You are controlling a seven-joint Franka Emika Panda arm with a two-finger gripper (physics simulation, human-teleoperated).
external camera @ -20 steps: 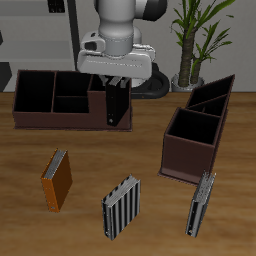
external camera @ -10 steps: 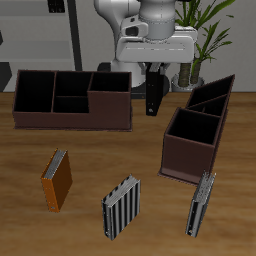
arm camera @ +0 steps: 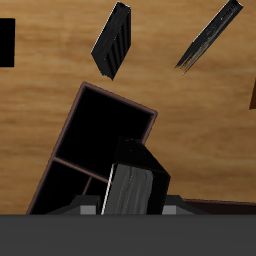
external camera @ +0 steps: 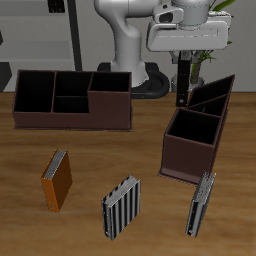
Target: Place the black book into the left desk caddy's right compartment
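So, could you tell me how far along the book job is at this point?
Done: the black book is picked up and hangs upright from the gripper, clear of the table. In hand: it is held above the right desk caddy, over its narrower divided sections by the exterior view; the wrist view shows the caddy open below. Left: line up over the right compartment, which looks empty, lower the book in and release.

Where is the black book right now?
The gripper holds the black book upright in the air, above the back end of the right desk caddy, beside the plant.
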